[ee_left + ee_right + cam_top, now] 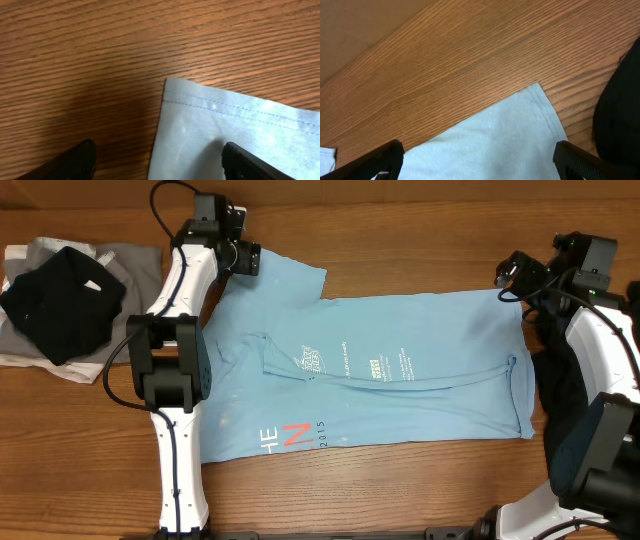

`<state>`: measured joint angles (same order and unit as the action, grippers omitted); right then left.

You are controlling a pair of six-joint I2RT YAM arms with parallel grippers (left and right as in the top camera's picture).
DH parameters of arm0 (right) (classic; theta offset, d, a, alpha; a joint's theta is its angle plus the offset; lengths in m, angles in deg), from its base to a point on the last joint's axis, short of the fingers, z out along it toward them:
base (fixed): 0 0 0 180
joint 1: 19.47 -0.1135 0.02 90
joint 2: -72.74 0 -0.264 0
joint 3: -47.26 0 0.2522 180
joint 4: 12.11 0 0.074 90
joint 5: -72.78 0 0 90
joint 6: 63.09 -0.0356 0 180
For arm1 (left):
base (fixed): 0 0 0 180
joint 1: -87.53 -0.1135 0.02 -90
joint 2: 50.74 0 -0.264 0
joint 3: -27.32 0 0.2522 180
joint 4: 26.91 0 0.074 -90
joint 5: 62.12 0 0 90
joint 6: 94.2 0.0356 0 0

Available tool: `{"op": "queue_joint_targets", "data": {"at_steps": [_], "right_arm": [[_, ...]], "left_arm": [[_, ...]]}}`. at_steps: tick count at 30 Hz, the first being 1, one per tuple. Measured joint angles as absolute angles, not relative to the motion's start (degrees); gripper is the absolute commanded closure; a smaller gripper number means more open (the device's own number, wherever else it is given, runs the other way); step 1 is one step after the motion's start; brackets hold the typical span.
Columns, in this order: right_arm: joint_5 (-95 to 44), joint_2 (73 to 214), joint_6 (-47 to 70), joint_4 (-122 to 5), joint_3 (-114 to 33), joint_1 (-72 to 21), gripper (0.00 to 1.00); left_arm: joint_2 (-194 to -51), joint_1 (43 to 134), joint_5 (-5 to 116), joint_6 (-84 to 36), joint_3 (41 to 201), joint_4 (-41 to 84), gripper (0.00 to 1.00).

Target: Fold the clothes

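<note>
One light blue T-shirt [400, 395] lies spread across the middle of the wooden table [400, 240], partly doubled over, with small white print [350, 365] near its centre and coral-red and white lettering [290, 440] at its near left. Two arms flank it. The left gripper [157, 165] hovers at the shirt's far left corner with its fingers spread, one over wood and one over the stitched hem, pinching nothing. The right gripper [480, 160] hangs over the far right corner, fingers even wider apart and holding nothing. One black garment [620, 105] lies just beside the shirt's right edge, under the right arm. At far left sits one pile: a black piece [60, 300] on grey cloth [140, 265] and white cloth. Bare wood grain runs along the shirt's far and near edges.
</note>
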<state>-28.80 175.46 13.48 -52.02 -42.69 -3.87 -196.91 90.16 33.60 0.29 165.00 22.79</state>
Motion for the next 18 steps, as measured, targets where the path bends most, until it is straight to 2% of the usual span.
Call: {"op": "queue_joint_targets", "data": {"at_steps": [4,16,18], "right_arm": [[-28.77,175.46,13.48,-52.00,-42.69,-3.87,0.00],[-28.36,175.46,13.46,-52.00,-42.69,-3.87,0.00],[-28.08,175.46,13.44,-52.00,-42.69,-3.87,0.00]], "left_arm": [[-196.91,90.44,33.88,0.32,165.00,22.79,0.22],[-197.87,90.55,34.32,0.49,165.79,23.10,0.21],[-197.98,90.55,34.32,0.49,165.98,23.21,0.27]]}}
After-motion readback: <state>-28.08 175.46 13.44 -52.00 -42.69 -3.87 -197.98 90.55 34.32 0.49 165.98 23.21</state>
